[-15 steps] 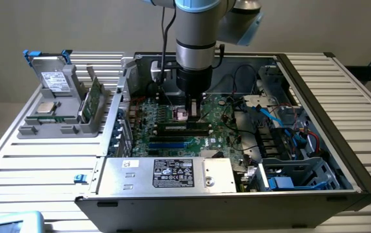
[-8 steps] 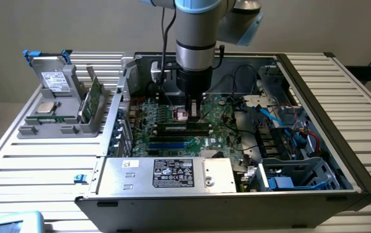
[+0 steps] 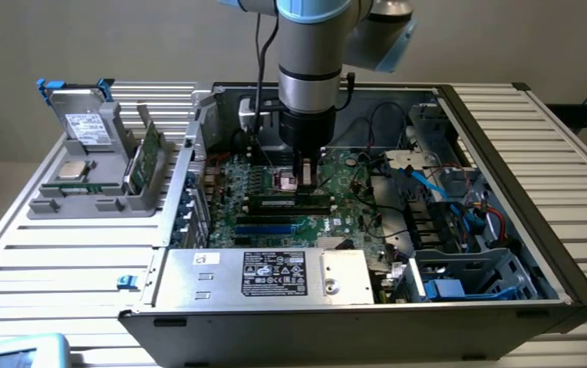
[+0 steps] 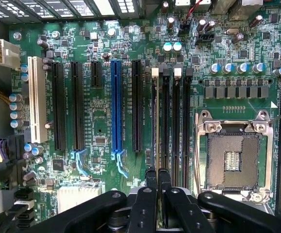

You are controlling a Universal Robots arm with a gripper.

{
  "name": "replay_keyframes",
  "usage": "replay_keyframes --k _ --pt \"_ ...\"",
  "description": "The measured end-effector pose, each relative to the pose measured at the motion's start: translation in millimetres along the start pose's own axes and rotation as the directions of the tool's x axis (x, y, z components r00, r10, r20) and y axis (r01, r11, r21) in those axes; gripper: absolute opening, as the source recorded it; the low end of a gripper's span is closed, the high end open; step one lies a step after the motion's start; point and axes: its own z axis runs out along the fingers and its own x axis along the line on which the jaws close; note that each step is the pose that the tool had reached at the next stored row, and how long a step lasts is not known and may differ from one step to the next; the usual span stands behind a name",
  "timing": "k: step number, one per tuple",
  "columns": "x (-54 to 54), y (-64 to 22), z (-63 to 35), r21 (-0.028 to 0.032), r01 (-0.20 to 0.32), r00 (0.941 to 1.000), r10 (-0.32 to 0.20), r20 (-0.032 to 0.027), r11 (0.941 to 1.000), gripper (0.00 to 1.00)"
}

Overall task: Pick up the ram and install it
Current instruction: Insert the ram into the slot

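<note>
The ram [image 4: 156, 121] stands on edge in the memory slot beside the blue-and-black expansion slots of the motherboard [image 4: 101, 121]; I see its thin top edge running along the slot. In the exterior view it is a dark stick [image 3: 291, 202] lying across the board inside the open computer case [image 3: 498, 153]. My gripper [image 4: 157, 174] is shut, its two black fingertips pressed together right over the near part of the ram's top edge. Nothing shows between the fingers. In the exterior view the gripper [image 3: 308, 182] points straight down at the memory slots.
The open processor socket [image 4: 232, 158] lies beside the memory slots. The power supply [image 3: 262, 274] fills the case's front, with cables [image 3: 446, 192] and a drive cage [image 3: 457, 272] on the exterior view's right. A grey holder [image 3: 93, 188] outside the case carries a green board [image 3: 150, 157], a silver drive [image 3: 87, 123] and a chip [image 3: 71, 170].
</note>
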Motion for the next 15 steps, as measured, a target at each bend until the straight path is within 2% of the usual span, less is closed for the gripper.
replay_keyframes --k 12,15 --pt "0.9 -0.1 -1.6 0.0001 0.000 1.0000 0.000 0.0001 1.0000 0.13" --pt "0.9 -0.1 -1.2 0.0001 0.000 1.0000 0.000 -0.0019 1.0000 0.13"
